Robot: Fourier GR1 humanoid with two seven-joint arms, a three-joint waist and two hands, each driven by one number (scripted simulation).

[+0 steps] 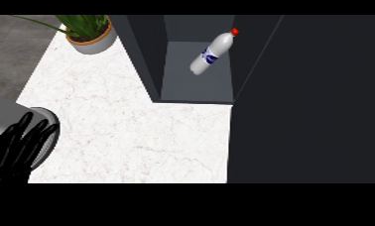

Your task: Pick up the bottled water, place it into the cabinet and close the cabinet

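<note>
A white marble counter [132,121] runs up to the open cabinet [198,79]. The left hand [26,143] rests at the lower left, fingers straight, holding nothing. The bottle [212,54] lies tilted inside the cabinet, well apart from it.

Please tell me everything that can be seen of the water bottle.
The bottled water is a pale, plastic-looking bottle with a red cap and a blue label around its middle. It is inside the open cabinet, tilted, cap toward the upper right near the right wall, its base toward the cabinet floor. No robot hand touches it.
</note>
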